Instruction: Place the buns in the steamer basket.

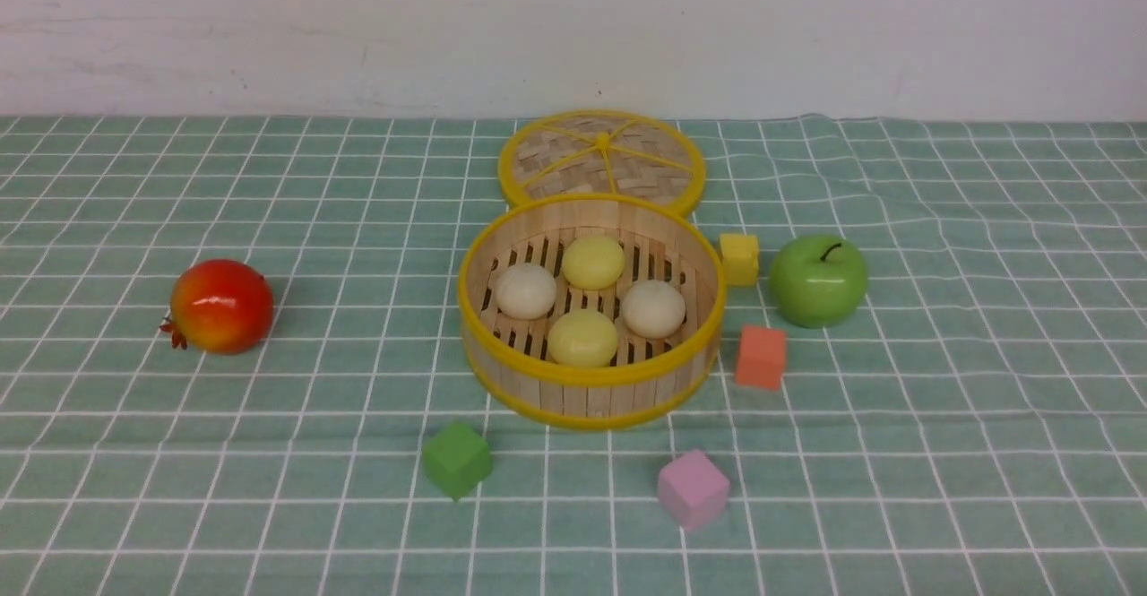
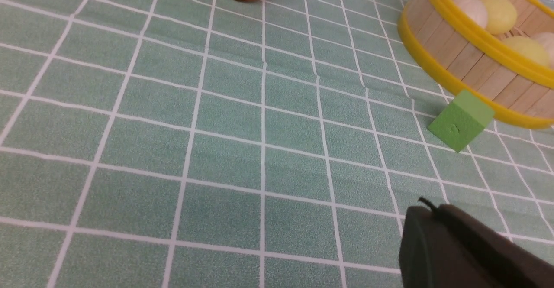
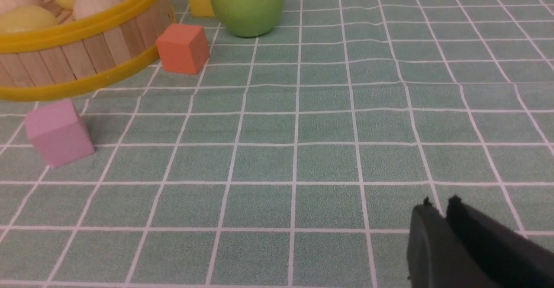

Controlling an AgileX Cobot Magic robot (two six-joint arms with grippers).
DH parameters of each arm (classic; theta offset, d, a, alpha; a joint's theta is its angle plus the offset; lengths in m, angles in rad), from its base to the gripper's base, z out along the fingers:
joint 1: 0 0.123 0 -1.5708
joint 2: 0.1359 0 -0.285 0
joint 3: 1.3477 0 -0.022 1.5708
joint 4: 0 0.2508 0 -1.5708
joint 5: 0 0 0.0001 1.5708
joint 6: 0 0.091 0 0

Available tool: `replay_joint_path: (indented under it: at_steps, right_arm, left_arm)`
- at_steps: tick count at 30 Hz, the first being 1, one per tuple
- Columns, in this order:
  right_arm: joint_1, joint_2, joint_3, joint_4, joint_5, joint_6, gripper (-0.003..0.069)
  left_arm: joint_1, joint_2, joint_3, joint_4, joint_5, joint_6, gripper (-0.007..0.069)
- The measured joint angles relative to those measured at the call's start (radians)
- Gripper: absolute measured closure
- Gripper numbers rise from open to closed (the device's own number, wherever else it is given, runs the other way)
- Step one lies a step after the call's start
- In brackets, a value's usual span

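All four buns (image 1: 589, 299) sit inside the steamer basket (image 1: 591, 392), lid (image 1: 601, 156) flat right behind it. Left pincer (image 2: 426, 212) and right pincer (image 3: 438, 208) both look pressed together, holding nothing.

No readable text anywhere

Nothing in the three views is showing letters, numbers, brands or signs: the round bamboo steamer basket with yellow rims (image 1: 591, 379), the coloured foam cubes, the fruit and the green checked cloth on the table (image 1: 941, 453) are all appearing unmarked.
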Motion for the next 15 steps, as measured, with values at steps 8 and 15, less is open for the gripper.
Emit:
replay_joint_path:
  at_steps: [8, 15]
  right_arm:
    - [0.000, 0.000, 0.000, 0.000, 0.000, 0.000, 0.0591]
    - [0.000, 0.000, 0.000, 0.000, 0.000, 0.000, 0.0582]
  left_arm:
    - [0.000, 0.000, 0.000, 0.000, 0.000, 0.000, 0.0638]
    - [0.000, 0.000, 0.000, 0.000, 0.000, 0.000, 0.0636]
